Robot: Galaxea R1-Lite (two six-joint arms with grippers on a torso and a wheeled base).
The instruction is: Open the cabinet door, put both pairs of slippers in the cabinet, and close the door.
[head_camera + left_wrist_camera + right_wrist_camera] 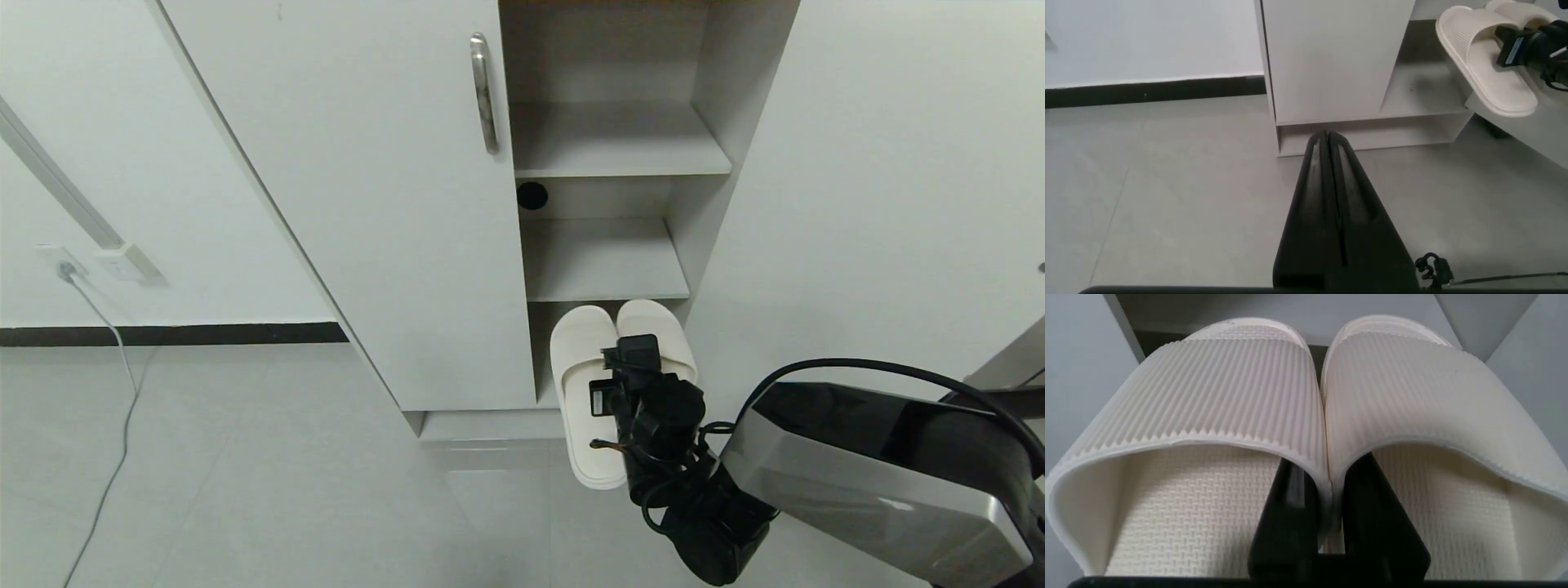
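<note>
The cabinet door [857,188] is standing open, and the right gripper [629,353] is clenching one pair of slippers [581,384] by the inner sides, just before the lowest compartment of the cabinet [718,82]. The left gripper [1328,147] is hanging low over the floor, pressed together with nothing in it. I judge that placing this pair, bringing the other pair and closing the door are remaining.

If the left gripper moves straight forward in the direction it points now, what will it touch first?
Most likely the cabinet's base strip, just below the closed door. The shut left gripper aims at it over bare floor. Depth is unclear, so it might reach the floor first.
</note>
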